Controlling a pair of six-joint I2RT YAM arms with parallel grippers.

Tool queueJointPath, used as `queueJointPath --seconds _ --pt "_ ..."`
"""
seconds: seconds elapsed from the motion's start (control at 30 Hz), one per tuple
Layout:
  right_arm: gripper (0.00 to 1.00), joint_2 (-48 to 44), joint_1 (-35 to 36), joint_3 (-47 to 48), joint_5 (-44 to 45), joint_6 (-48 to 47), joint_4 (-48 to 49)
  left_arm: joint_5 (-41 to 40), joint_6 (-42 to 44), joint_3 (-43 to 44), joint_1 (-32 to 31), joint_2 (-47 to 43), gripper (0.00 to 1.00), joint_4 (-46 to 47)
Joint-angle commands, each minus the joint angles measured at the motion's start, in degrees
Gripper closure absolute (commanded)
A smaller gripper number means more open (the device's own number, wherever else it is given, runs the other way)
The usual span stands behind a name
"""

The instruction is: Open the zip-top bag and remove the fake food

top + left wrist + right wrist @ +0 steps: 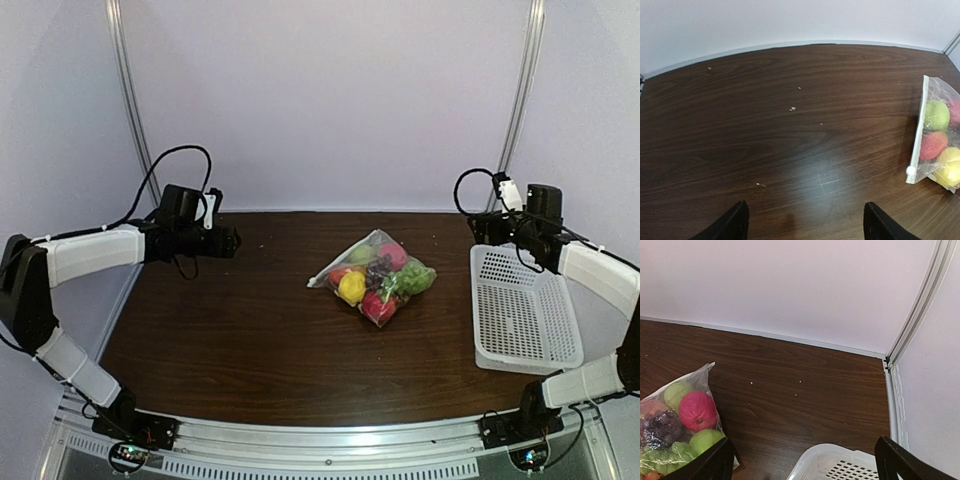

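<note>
dark brown wooden table (230, 330). white perforated plastic basket (525, 310) on right side, its far corner just below right gripper (804, 442), fingers spread wide, holding nothing. clear floppy zip-top bag (372, 278) lying flat mid-table, left of basket and apart from it, stuffed with small plastic fake food (352, 288): yellow, green, red, pink, purple pieces. white slider (910, 170) on zip strip at end facing left gripper (805, 206), also spread wide, holding nothing, well apart from bag.
</note>
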Motion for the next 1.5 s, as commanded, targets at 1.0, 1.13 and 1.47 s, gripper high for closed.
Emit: queueJointPath --seconds 1.0,1.13,1.47 --pt "0.17 -3.3 -1.0 2.4 -5.0 -20.0 -22.7 25.8 -37.3 16.2 -12.2 35.6 0.33 24.4" --pt "0.21 -3.4 -2.8 0.6 -1.2 -19.3 -24.1 26.7 -38.3 18.7 -12.2 37.8 0.35 23.7" --pt "0.24 -1.5 -6.5 -1.9 4.4 -21.8 -26.9 27.3 -39.2 22.4 -12.3 40.8 0.35 19.8"
